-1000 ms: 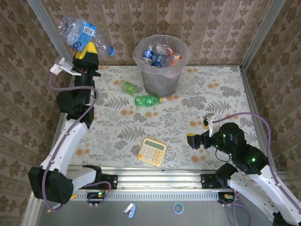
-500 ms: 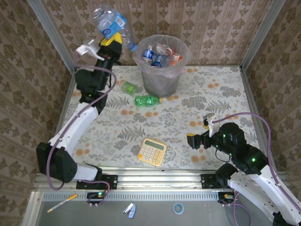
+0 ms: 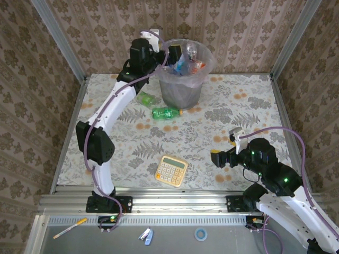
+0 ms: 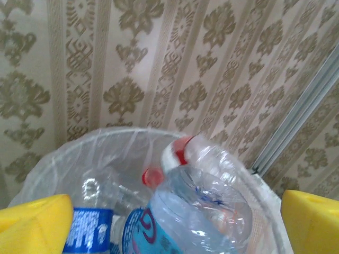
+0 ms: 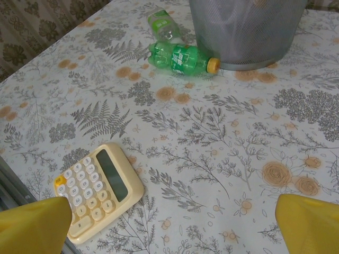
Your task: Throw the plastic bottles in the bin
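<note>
My left pincer (image 4: pixel 170 225) stands spread wide above the bin (image 4: pixel 100 135), a clear blue-labelled bottle (image 4: pixel 204 203) loose between its fingers over the opening. A crushed green bottle (image 5: pixel 161 22) and a yellow-capped green bottle (image 5: pixel 179 57) lie on the bench (image 5: pixel 228 143) just beside the bin's base; I judge both light, thin-walled and slick, best pinched across the mid-body. My right pincer (image 5: pixel 172 225) hangs spread over the near bench, holding nothing.

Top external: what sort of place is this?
Probably a lab test cell dressed like a home: wallpapered panels in aluminium framing, a floral tablecloth, and a metal mounting rail at the near edge.
</note>
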Motion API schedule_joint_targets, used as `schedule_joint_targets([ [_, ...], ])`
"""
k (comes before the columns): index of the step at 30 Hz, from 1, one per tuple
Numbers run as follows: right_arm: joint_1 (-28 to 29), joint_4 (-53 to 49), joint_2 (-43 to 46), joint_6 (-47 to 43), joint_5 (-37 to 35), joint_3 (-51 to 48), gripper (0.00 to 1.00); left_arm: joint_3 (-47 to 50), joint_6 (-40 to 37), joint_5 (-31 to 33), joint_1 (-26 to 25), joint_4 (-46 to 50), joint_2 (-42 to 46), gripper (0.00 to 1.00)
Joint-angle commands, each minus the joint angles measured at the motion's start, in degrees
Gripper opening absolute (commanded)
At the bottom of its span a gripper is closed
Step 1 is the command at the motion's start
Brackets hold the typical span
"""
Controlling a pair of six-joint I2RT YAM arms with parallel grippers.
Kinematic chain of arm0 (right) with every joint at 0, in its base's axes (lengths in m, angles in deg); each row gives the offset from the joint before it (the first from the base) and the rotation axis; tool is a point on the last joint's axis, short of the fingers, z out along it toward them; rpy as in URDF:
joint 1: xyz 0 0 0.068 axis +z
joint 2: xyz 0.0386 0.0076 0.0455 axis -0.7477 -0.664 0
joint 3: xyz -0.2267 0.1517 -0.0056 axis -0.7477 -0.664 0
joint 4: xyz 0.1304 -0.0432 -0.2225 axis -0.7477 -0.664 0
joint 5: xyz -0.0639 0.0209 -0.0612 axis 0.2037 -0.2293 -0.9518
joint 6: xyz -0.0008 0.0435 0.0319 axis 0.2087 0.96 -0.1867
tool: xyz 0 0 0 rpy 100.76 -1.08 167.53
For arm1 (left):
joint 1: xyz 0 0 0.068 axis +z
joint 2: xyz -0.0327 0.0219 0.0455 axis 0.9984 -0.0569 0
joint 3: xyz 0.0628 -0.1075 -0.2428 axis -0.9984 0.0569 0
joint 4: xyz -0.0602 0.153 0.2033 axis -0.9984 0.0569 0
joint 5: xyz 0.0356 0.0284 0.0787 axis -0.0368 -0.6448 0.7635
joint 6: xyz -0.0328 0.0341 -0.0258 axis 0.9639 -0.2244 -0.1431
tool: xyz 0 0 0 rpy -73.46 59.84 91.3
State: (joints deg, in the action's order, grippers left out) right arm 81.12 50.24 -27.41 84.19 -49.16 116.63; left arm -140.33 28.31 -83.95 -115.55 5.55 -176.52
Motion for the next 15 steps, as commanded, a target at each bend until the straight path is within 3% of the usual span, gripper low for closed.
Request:
schedule_joint_targets([
  [1,-0.10,0.45,0.62,0.39,-0.09,-0.74,1.00,-1.84,-2.30,2.29,-0.10,3.03,8.24,1.00],
  [15,-0.12,0.18,0.23,0.87,-0.22,-0.66,1.00,6.53,-3.29,3.06,0.96,1.67,21.04,1.00],
])
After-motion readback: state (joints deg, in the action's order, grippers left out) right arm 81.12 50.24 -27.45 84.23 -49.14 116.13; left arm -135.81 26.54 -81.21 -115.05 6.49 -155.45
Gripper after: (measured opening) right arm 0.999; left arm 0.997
